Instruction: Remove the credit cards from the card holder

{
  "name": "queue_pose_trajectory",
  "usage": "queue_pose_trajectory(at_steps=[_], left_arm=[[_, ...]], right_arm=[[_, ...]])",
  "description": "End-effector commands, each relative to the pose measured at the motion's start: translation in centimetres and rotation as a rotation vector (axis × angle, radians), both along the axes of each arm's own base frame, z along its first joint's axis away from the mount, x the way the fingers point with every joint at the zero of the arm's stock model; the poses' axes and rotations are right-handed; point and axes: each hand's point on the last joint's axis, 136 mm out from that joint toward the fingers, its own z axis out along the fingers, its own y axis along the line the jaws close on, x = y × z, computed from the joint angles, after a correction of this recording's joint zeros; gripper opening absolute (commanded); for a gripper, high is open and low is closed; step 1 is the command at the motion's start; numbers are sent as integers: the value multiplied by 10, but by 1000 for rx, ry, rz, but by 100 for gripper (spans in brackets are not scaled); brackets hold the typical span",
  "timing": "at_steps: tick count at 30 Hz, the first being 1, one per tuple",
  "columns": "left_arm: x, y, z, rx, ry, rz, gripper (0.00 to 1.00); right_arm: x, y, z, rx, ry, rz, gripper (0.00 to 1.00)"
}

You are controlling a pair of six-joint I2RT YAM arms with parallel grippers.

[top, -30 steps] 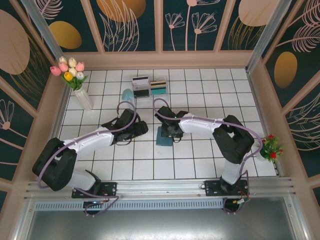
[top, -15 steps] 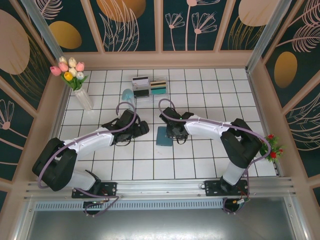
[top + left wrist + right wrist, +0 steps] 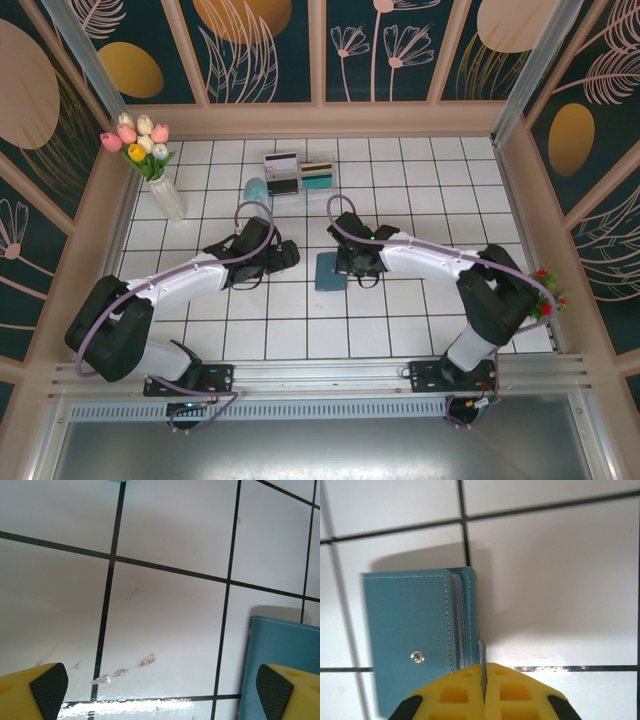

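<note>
The right gripper (image 3: pixel 484 679) pinched a thin pale flap at the edge of the closed dark-teal stitched card holder (image 3: pixel 410 645), flat on white tiles (image 3: pixel 555 580), likely to open it; the left gripper (image 3: pixel 160 685) gaped wide alongside.

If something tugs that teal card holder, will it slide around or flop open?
It'd probably slide: the card holder lies flat on glossy white tiles. It looks thin, so likely light. Its stitched cover and loose leaves along one edge suggest it may flop open rather than lift stiffly.
</note>
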Motion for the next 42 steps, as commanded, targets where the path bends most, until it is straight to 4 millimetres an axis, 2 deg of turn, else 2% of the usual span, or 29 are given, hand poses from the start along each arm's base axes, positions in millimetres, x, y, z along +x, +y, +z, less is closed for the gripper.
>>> queue_pose_trajectory(at_steps=[1,5,8,11,14,17,20,22,24,29,35,42], left_arm=[[6,-13,15,-53,-45,-58,98],[0,-43,28,-189,-69,-191,98],[0,-51,32,-238,-80,-210,96],[1,-48,31,-241,-90,-185,94],[-1,-47,25,-241,-80,-180,90],[-5,-47,16,-237,-56,-189,85],[-7,-51,13,-256,-46,-201,76],[-7,-51,9,-250,-37,-199,71],[-6,-53,6,-256,-25,-202,66],[-5,-73,8,-307,-10,-251,55],[-1,-92,10,-355,2,-281,55],[0,-109,16,-437,14,-308,53]], right_arm=[[6,13,47,115,-90,69,0],[0,36,80,303,-121,200,0],[1,43,88,377,-113,230,0],[3,48,88,406,-104,230,0],[6,46,77,385,-78,209,0],[5,46,68,379,-58,204,0],[5,46,72,402,-67,206,0],[8,39,75,395,-82,186,0],[11,25,68,365,-80,152,0],[15,-14,36,228,-60,87,0],[16,-47,9,132,-20,32,0],[14,-67,-10,67,20,-17,0]])
